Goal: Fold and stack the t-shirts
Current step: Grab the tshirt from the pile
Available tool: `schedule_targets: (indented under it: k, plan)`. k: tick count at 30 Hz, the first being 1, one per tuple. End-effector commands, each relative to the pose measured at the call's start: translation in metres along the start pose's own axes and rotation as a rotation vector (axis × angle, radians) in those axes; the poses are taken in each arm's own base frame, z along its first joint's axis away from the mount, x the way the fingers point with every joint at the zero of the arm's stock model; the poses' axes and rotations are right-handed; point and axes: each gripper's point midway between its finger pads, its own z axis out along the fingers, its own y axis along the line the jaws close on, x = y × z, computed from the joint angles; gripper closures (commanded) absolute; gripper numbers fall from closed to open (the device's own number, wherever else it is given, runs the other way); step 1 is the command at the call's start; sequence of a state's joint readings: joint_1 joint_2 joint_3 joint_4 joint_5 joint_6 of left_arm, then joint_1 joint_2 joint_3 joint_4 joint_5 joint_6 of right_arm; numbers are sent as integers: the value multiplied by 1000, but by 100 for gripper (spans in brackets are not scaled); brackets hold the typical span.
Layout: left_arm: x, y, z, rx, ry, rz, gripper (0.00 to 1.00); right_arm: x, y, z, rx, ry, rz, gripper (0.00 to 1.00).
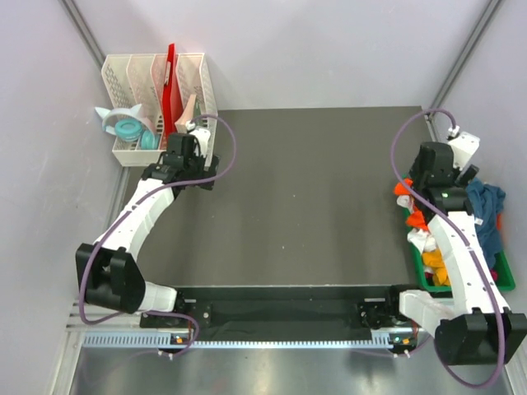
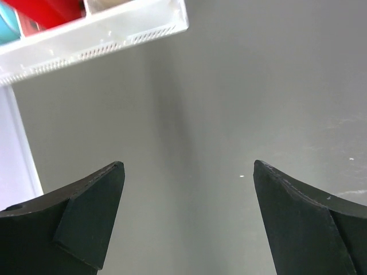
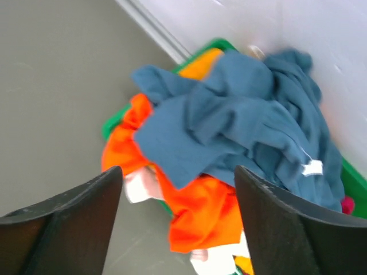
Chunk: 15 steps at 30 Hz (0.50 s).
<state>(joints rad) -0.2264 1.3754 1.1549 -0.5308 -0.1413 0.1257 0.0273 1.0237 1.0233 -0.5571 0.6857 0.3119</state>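
Hovering over t-shirts [image 3: 229, 132] piled in green bin [image 3: 112, 124] at right, right gripper [image 3: 178, 172] jaws apart; left gripper [image 2: 188, 166] apart, far left.

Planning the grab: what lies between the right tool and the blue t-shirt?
Nothing: the right wrist view shows the open right tool looking straight onto the blue t-shirt, which lies atop orange t-shirts in the green bin.

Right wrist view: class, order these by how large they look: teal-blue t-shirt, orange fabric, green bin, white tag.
1. teal-blue t-shirt
2. orange fabric, possibly several shirts
3. green bin, only slivers of its rim showing
4. white tag
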Motion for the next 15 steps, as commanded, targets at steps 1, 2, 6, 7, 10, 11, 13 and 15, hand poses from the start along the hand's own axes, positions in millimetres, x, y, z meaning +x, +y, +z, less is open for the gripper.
schedule_targets:
  k: [1,2,6,7,10,11,13,15]
  plan:
    - [4,3,9,34,-14,-64,2,9,-33,1,95,31,121,30]
    - [5,5,8,33,-20,-56,2,9,-39,2,113,31,142,33]
    - [12,4,9,46,-20,-42,2,4,-48,5,138,45,181,33]
    - [13,4,8,48,-20,-42,2,-1,-52,6,150,41,188,32]
    - [19,2,10,64,-15,-45,2,-21,-52,8,161,22,186,31]
    - [20,1,11,71,-12,-51,2,-23,-51,14,171,35,175,31]
    - [22,0,13,78,-10,-62,2,-34,-53,17,184,42,197,31]
    - [21,-6,16,106,-16,-83,2,-24,-50,28,191,95,194,31]
